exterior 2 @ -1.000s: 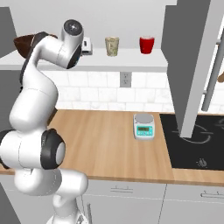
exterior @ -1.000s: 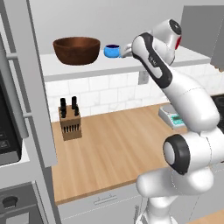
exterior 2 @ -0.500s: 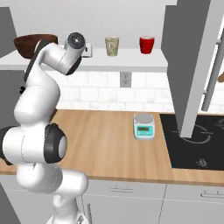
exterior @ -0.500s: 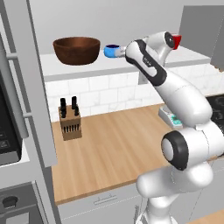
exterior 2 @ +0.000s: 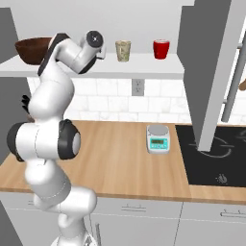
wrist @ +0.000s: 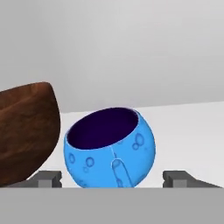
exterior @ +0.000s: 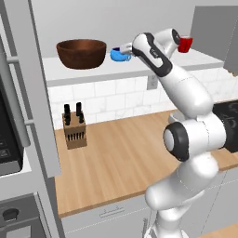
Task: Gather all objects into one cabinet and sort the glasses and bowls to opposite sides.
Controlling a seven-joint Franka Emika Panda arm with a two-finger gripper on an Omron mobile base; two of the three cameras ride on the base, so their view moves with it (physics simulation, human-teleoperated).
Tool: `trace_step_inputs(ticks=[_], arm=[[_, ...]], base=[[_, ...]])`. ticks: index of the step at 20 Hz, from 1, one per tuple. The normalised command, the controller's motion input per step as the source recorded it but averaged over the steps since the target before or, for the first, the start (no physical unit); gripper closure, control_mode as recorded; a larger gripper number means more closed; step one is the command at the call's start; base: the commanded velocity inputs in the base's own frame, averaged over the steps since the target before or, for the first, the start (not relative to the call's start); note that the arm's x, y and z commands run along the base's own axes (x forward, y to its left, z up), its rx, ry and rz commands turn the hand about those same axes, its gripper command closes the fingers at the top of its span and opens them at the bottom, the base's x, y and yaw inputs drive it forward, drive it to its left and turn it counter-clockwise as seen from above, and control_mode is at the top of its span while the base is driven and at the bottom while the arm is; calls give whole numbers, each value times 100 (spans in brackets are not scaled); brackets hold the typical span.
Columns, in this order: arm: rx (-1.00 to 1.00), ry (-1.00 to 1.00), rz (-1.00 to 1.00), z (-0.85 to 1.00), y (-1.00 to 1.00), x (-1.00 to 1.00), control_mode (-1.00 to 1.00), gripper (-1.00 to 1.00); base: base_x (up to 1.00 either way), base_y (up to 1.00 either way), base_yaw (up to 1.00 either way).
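Jaws of the gripper [wrist: 111, 177] are spread wide, one fingertip on each side of the blue mug [wrist: 110, 147], with no contact seen. On the white shelf board [exterior: 139, 69] the mug is set upright just beside the wooden bowl [exterior: 81, 53]; the beige patterned tumbler [exterior 2: 123, 50] and red cup [exterior 2: 161, 48] are placed farther along.

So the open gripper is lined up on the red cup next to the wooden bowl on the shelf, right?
Not quite: the open gripper is lined up on the blue mug, not the red cup. The hand view shows the mug between the finger tips, next to the wooden bowl on the shelf.
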Motion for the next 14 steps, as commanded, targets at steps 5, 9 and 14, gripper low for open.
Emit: trace_step_inputs(ticks=[5,9,14], arm=[[0,2,6,-25,15,28,-100,100],[0,0,8,-29,3,25,-100,100],[0,0,8,-22,0,19,-100,100]], base=[[0,0,0],[0,0,0],[0,0,0]])
